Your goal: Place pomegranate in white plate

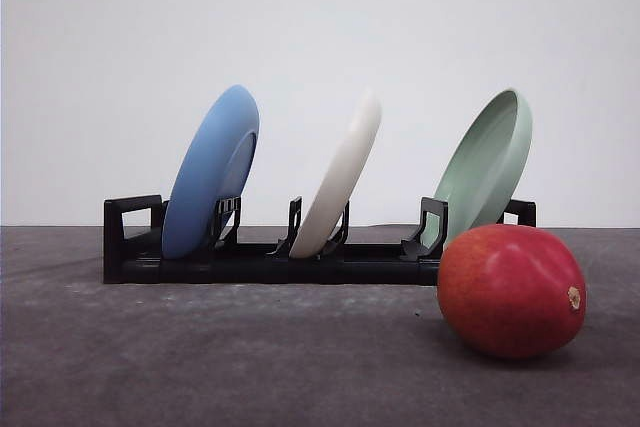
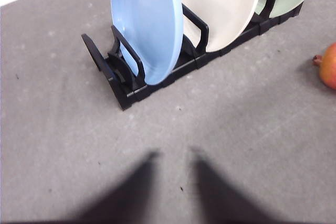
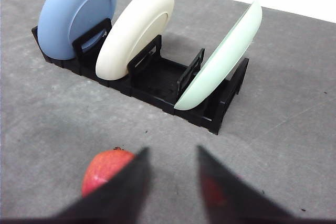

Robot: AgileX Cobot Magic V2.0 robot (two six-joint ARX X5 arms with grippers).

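Front view: the pomegranate [image 1: 511, 290] is lying on the grey surface [image 1: 250, 357], just in front of the right end of the black dish rack [image 1: 300, 257]. The rack is holding three plates on edge, each leaning in its own slot: the blue plate [image 1: 210, 172], the white plate [image 1: 340, 175] in the middle, and the pale green plate [image 1: 485, 167]. Standing like this, the white plate is offering no flat bed for the fruit.

Left wrist view: the left claw [image 2: 172, 192] is hanging above bare surface with its fingers apart, holding and touching nothing; the pomegranate [image 2: 328, 65] is sitting well off to one side.

Right wrist view: the right claw [image 3: 170, 187] is hovering well above the height of the pomegranate [image 3: 105, 169], fingers spread and empty, the fruit lying lower than the fingers, not between them.
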